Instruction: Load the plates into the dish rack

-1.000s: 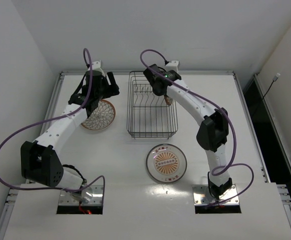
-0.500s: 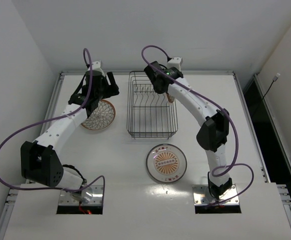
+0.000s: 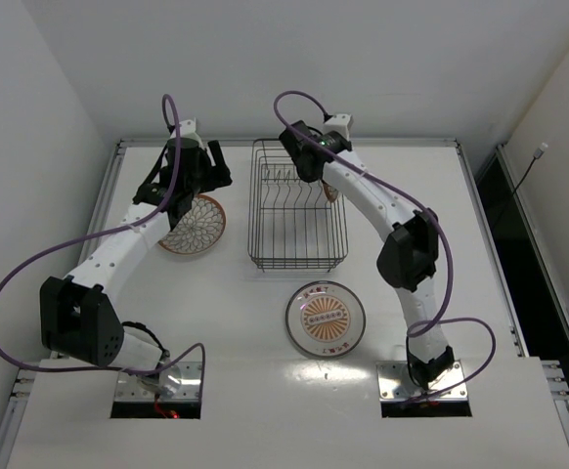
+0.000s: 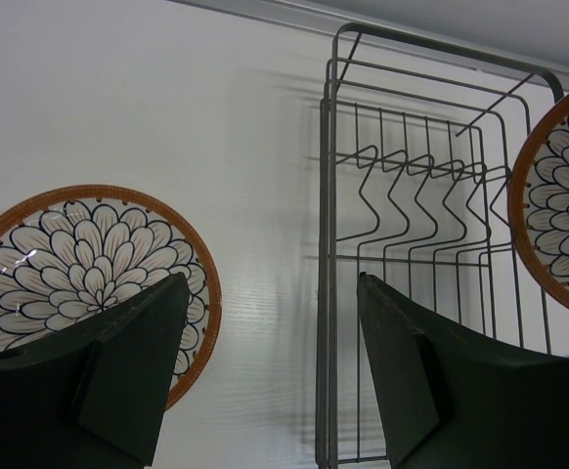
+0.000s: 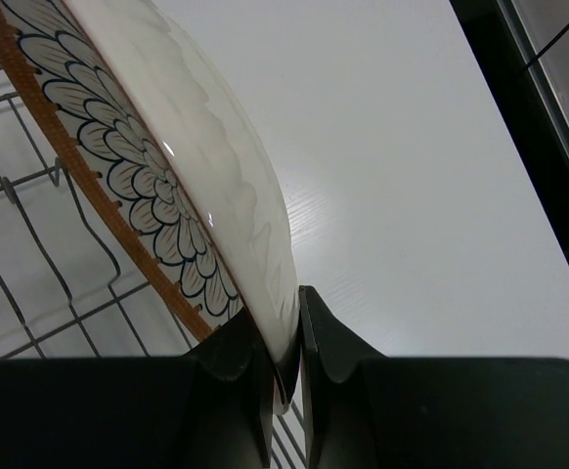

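The held plate (image 5: 216, 195) stands on edge at the rack's (image 3: 255, 215) far right side. It is above the wires rather than down between the tines, as far as the wrist view shows. The right claw (image 5: 284, 322) pinches its upper rim, pads pressed on either face. Over the last second the right wrist has crept a little toward the far left and the elbow has swung in, while the plate has hardly shifted. I read this as lining it up with a slot, so the first plate is not yet seated. It tilts slightly. Its patterned face looks left into the rack and its white underside looks right, and its edge runs roughly near to far along the rack's right wall. The left claw (image 4: 270, 293) hangs spread and empty, unmoved, above the left plate (image 3: 195, 227), which lies face up just left of the rack. A third plate (image 3: 326, 318) lies flat near the rack's front.
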Tool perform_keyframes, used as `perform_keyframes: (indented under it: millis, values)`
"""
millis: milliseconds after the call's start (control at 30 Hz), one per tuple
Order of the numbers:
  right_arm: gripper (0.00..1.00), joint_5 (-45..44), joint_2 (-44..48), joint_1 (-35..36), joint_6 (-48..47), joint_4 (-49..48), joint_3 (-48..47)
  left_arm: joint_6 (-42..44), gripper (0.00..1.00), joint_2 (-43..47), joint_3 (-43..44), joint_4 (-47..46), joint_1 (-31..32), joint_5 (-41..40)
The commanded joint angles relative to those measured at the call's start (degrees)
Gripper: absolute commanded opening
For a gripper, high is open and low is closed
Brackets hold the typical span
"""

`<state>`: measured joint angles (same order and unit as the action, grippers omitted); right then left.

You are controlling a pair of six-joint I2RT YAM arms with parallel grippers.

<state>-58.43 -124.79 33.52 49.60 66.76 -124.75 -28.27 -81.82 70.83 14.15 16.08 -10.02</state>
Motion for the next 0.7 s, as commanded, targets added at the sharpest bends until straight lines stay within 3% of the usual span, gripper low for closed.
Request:
perform_keyframes:
  millis: [0, 400, 600, 633, 667]
  values:
    - [0.0, -5.2, 0.3, -0.4, 3.3, -2.1, -3.4, 0.8, 0.67, 2.1, 0.5, -1.1, 0.1, -0.1]
    - [0.01, -4.1, -4.3, 0.2, 3.3, -1.0, -3.4, 0.2, 0.67, 2.1, 0.5, -1.1, 0.1, 0.5]
    - [0.15, -3.6, -3.8, 3.0, 3.3, -3.6, -1.2, 0.2, 0.67, 2.1, 0.5, -1.1, 0.1, 0.5]
    - [0.19, -3.6, -3.8, 4.3, 2.8, -4.1, -1.2, 0.2, 0.67, 2.1, 0.5, -1.1, 0.1, 0.5]
    - [0.29, -4.1, -3.8, 4.9, 2.8, -4.1, -1.2, 0.2, 0.67, 2.1, 0.5, -1.1, 0.1, 0.5]
